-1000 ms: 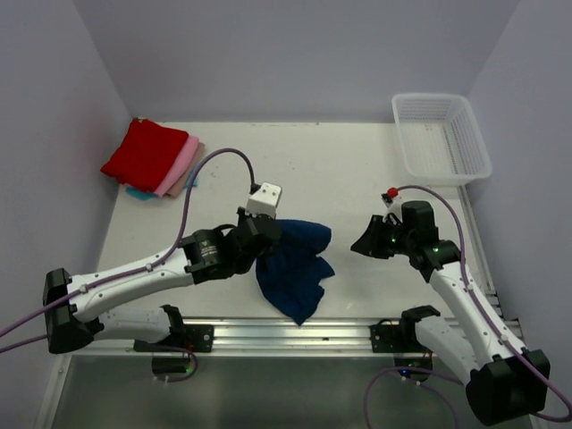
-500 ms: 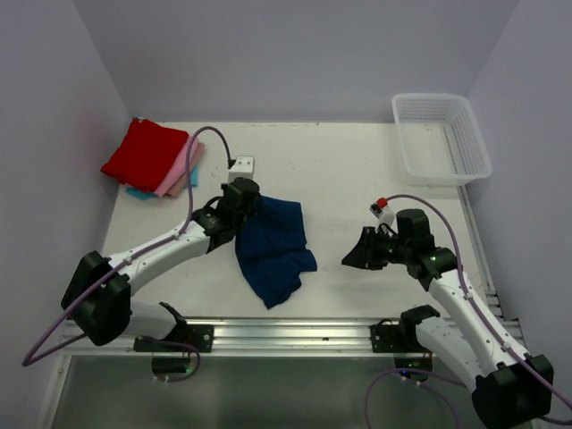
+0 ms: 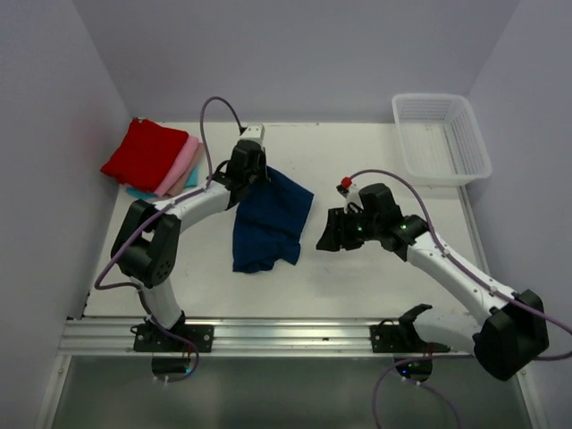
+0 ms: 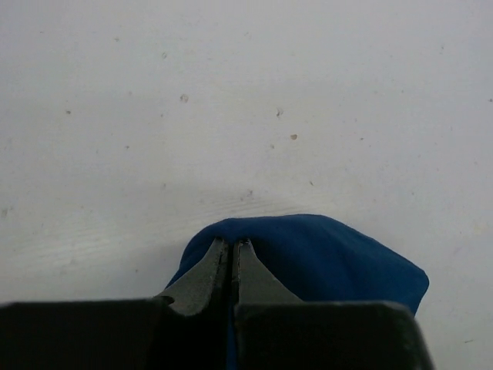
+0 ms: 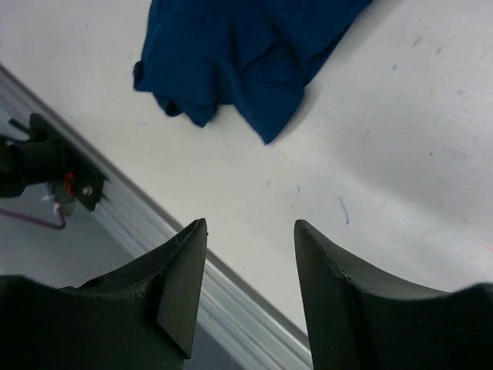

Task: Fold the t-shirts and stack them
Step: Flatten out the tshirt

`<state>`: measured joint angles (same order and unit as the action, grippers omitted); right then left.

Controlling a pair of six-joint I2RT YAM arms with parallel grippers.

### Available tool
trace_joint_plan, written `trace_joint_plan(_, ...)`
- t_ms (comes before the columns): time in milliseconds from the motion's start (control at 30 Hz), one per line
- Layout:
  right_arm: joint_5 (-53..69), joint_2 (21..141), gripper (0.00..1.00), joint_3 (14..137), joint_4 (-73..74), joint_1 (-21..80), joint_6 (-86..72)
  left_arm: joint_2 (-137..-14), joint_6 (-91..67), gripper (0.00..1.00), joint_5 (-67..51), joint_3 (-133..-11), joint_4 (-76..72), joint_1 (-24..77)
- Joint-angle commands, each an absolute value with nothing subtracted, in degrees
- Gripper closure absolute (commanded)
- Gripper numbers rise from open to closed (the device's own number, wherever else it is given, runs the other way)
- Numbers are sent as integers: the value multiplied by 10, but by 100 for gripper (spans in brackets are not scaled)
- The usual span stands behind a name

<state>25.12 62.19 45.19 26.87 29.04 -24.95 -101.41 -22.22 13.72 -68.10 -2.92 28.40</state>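
We see the navy t-shirt [image 3: 268,219] lying crumpled on the tabletop [image 3: 375,161], left of centre. Its long axis runs from the far side toward the near edge, leaning slightly left as it comes nearer. Its far corner is pinched in the left pincer [image 3: 254,175], whose fingers are pressed together on the cloth. The right pincer [image 3: 323,234] hovers just right of the shirt, spread and holding nothing. The folded red t-shirt [image 3: 143,154] lies at the far-left corner, well apart.

The navy t-shirt [image 3: 268,223] is soft matt cloth; the table [image 3: 357,156] is matt white, faintly scuffed; the basket [image 3: 447,174] is white plastic mesh.
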Motion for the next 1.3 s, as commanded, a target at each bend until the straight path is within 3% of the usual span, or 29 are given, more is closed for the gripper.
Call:
trace_joint_plan(0, 123, 713, 46, 529, 250, 311, -229, -1033, -204, 100, 44, -727, -87, 275)
trace_joint_plan(167, 79, 816, 40, 603, 231, 312, -222, -1015, -196, 83, 8, -697, -134, 274)
trace_joint_plan(267, 71, 887, 40, 666, 236, 321, -210, -1031, -185, 50, -47, -705, -135, 273)
trace_joint_plan(300, 69, 903, 40, 701, 241, 325, -207, -1038, -190, 34, -59, -715, -121, 273)
trace_joint_plan(333, 67, 934, 40, 718, 253, 327, -201, -1035, -196, 31, -62, -713, -120, 273)
trace_joint_plan(567, 85, 1037, 40, 824, 265, 335, -187, -849, -269, 18, -30, -537, -141, 286)
trace_joint_plan(700, 100, 1094, 40, 859, 265, 342, -188, -717, -310, 15, 95, -479, -42, 344)
trace_joint_plan(833, 99, 1146, 41, 885, 267, 347, -187, -612, -362, 14, 134, -428, 30, 397)
trace_joint_plan(967, 105, 1181, 41, 901, 259, 352, -193, -507, -426, 6, 179, -375, 97, 451)
trace_joint_plan(1200, 102, 1214, 48, 906, 252, 359, -203, -550, -545, 5, 248, -326, 201, 548)
trace_joint_plan(1267, 96, 1211, 57, 897, 250, 359, -203, -610, -569, 6, 257, -314, 193, 565)
